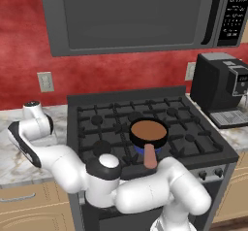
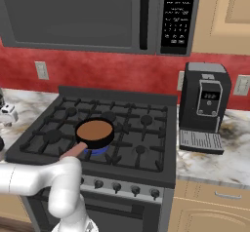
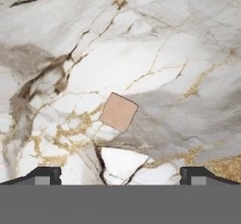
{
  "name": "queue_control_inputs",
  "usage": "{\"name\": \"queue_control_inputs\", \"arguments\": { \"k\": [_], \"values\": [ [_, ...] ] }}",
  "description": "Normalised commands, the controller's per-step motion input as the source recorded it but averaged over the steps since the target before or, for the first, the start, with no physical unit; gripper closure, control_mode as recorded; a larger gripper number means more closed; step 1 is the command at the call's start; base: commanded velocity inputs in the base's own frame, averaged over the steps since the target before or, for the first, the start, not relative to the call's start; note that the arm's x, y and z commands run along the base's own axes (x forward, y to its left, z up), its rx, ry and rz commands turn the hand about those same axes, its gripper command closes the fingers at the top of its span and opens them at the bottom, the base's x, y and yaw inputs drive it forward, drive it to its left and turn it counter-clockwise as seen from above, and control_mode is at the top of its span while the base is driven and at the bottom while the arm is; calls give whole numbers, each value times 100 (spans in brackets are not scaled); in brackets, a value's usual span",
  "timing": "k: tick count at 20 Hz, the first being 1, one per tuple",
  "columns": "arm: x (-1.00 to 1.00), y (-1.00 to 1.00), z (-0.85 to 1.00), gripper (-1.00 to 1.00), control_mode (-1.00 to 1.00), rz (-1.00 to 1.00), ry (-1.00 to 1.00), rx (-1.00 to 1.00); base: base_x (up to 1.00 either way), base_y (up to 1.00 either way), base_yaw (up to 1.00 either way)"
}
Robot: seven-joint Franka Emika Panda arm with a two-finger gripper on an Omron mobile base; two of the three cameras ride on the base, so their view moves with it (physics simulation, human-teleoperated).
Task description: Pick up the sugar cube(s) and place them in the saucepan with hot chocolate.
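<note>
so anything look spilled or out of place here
Nothing stands out. The saucepan sits level on the stove, its brown liquid smooth and inside the rim, with no splashes on the grates. One sugar cube lies flat on the marble counter, whole, beyond the open pincer's tips.

This is a home kitchen. A black gas stove (image 1: 145,123) with iron grates and a row of knobs along its front edge sits between two stretches of veined marble counter (image 2: 215,163). Directly above the stove hangs a grey microwave (image 1: 131,14) with a keypad on its right side. To the right of the stove a black coffee machine (image 2: 204,106) stands on the counter. Behind the stove runs a red wall (image 1: 121,70) with pale outlets, and light wooden cabinets (image 2: 205,209) sit below the counter beside the stove.
</note>
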Motion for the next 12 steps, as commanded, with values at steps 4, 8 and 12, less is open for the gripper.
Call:
{"name": "queue_control_inputs", "arguments": {
  "k": [4,8,12],
  "values": [
    [11,-3,-16,-100,-100,-1,-6,0,0,0,0],
    [0,-30,-32,-100,-100,-7,-2,0,0,0,0],
    [0,-24,-23,-100,-100,-9,-4,0,0,0,0]
  ]
}}
